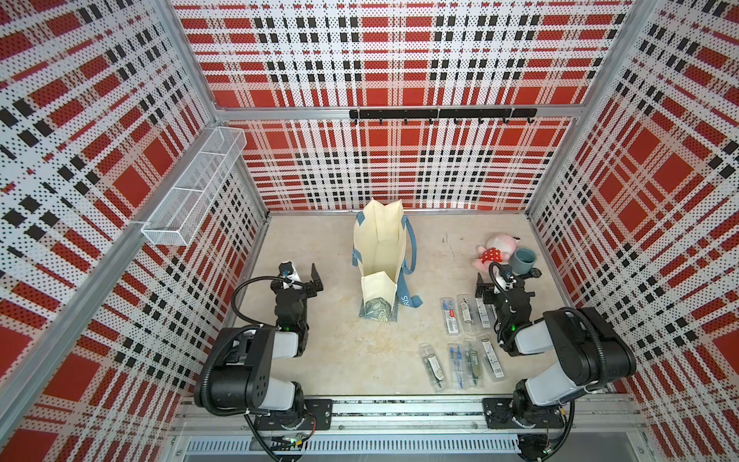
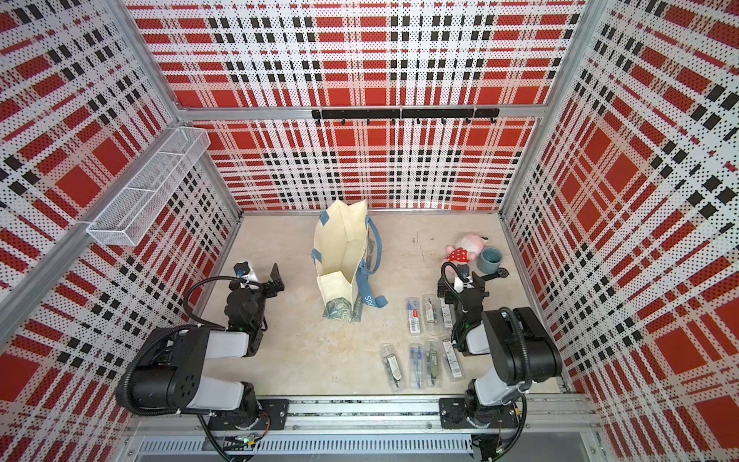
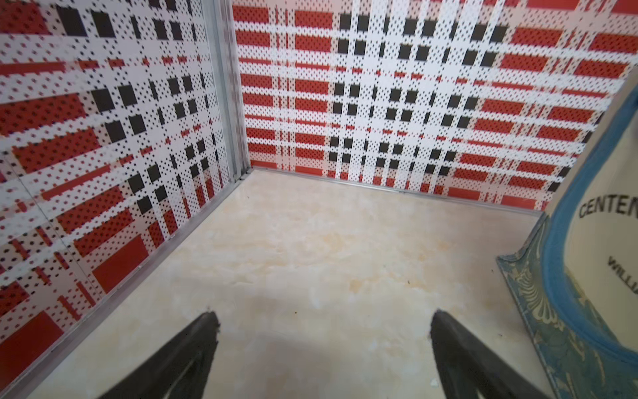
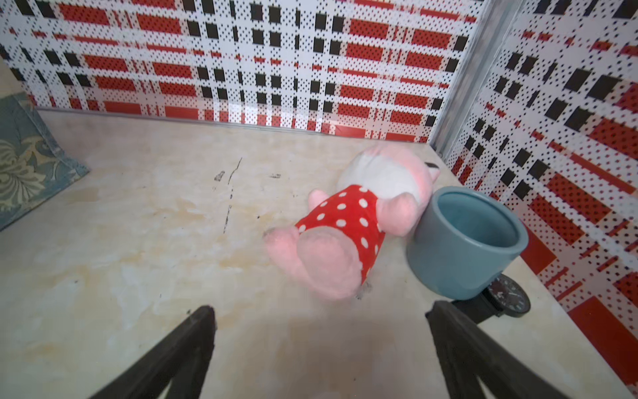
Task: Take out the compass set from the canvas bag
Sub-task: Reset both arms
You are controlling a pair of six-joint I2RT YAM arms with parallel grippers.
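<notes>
Left gripper and right gripper both stand open and empty, so we judge the job done: compass sets lie beside the bag, which looks empty.

Cream canvas bag, upright, open-mouthed

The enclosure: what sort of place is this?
Most likely a purpose-built robot data-collection cell, not a real room: plaid perforated wall panels on aluminium framing, the left arm and right arm bolted to a front rail, and staged props such as the canvas bag and plush toy.
</notes>
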